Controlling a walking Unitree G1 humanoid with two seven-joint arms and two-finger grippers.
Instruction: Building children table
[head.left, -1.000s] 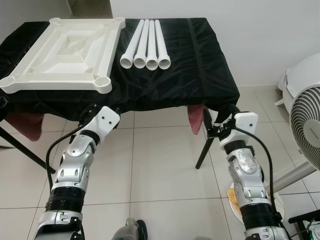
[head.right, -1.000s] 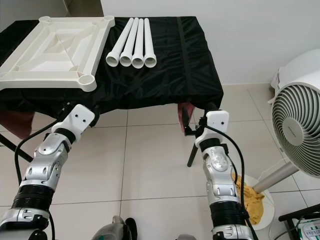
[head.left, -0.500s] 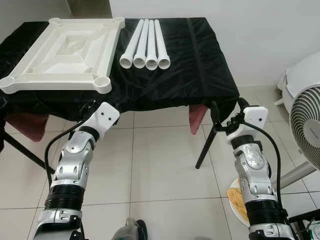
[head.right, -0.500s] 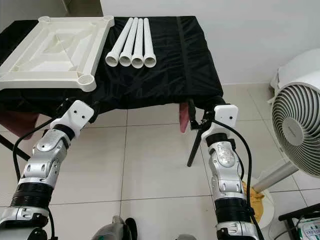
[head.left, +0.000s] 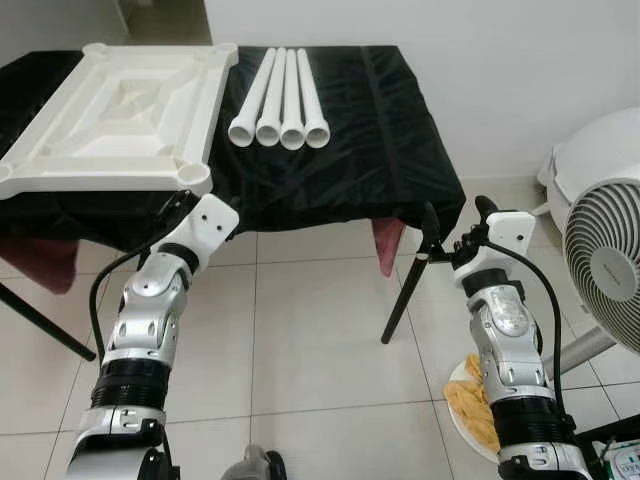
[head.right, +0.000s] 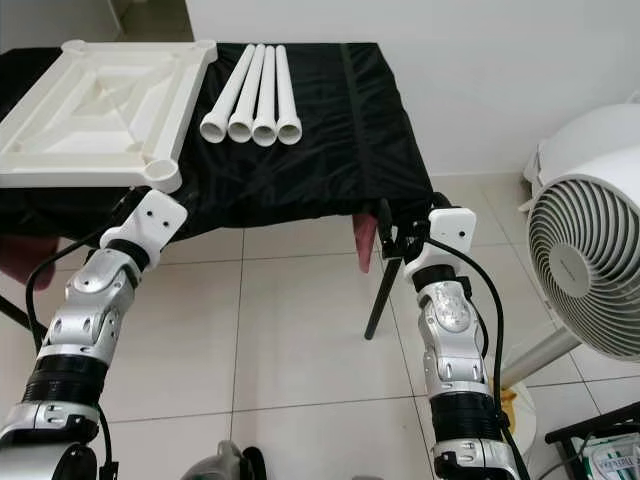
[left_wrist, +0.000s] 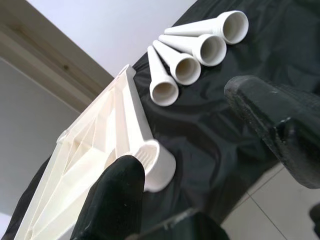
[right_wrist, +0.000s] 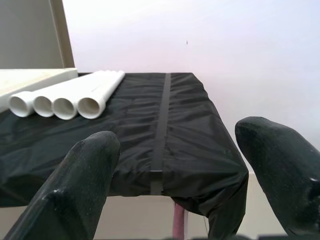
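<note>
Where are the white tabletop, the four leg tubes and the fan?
white tabletop (head.left: 110, 110), left eye view, ribbed underside near its middle
leg tubes (head.left: 282, 95), left eye view, middle of the bundle
fan (head.right: 585, 265), right eye view, front grille

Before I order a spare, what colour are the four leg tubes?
White, all four tubes; clearest in the left eye view against the black cloth.

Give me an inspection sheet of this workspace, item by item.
Surface: folding table draped in black cloth.
Job's things: white tabletop lying underside up on the table's left half; four white leg tubes side by side to its right.
Clutter: nothing seen on the table.
Grippers: left gripper open, below the tabletop's near corner; right gripper open, at the table's right front edge; both empty.
Cables: black cable along the left arm.
Surroundings: tiled floor, white fan on the right, yellow cloth on the floor.
</note>
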